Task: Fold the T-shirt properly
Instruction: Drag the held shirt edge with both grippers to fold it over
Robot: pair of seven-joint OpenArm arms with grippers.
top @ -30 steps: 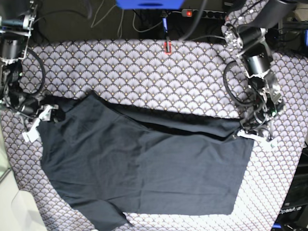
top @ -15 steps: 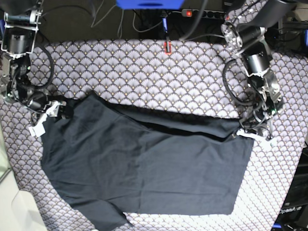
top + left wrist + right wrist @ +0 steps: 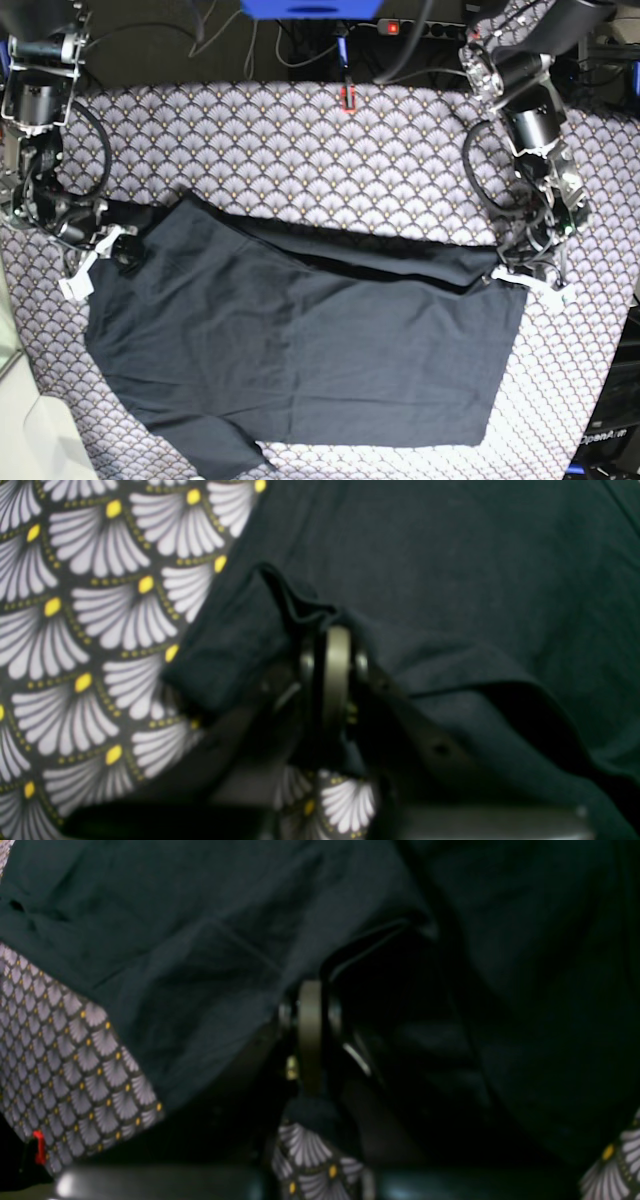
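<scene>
On the patterned bench, the spread T-shirt is now pinched at both far corners, the right end effector having just clenched alongside the left end effector, so lifting is judged possible.

T-shirt sleeve cut off below

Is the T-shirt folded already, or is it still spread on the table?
Mostly spread. The T-shirt lies flat on the tablecloth; only its far edge is turned over in one long fold, and a sleeve sticks out at the near side.
</scene>
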